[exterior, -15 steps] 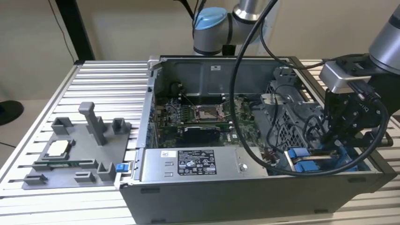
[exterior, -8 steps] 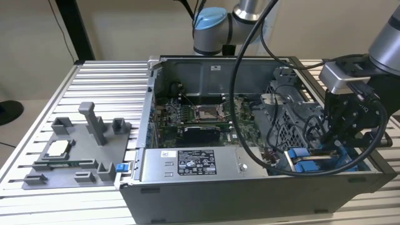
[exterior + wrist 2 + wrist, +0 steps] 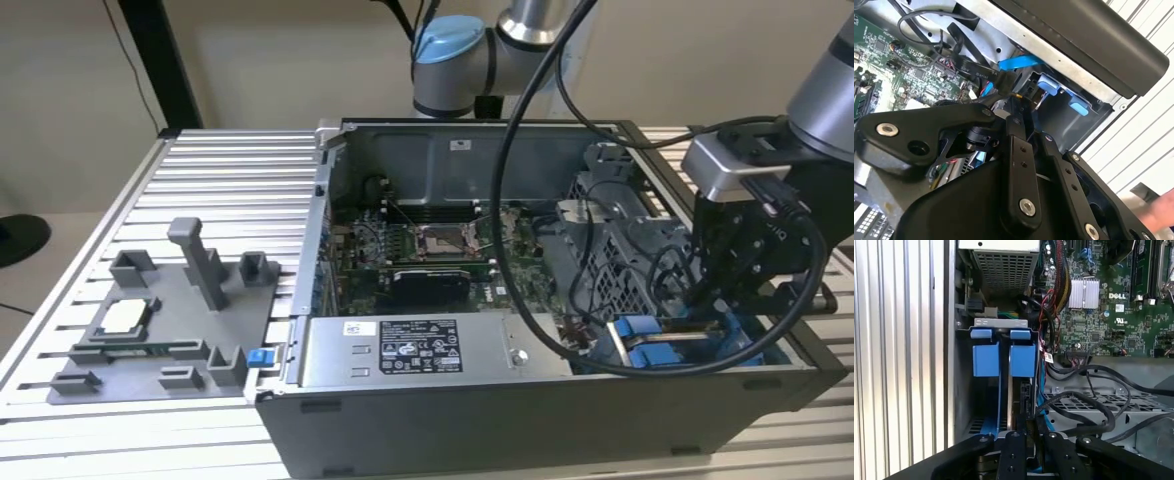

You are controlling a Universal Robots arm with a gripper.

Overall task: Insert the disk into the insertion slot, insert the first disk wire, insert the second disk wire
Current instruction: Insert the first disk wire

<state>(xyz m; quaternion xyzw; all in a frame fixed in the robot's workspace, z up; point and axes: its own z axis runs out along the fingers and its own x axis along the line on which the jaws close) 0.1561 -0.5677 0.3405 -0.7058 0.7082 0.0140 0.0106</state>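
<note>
The gripper stands low inside the open computer case, at the corner on the exterior view's right, directly over the insertion slot. Two blue-framed units stand on edge, side by side, in this grey cage. The disk is judged to be the unit nearer the motherboard. It is seated in the slot, and the gripper lies in line with it. The disk's long axis runs from its blue end tabs straight toward the gripper, which places the gripper at the end opposite the tabs. Whether the gripper touches that end cannot be told. Black cables loop just beside it over the perforated cage top. Whether the gripper is closed on anything also cannot be told. The arm enters from the exterior view's right, with its wrist pointing steeply down into the case.
</note>
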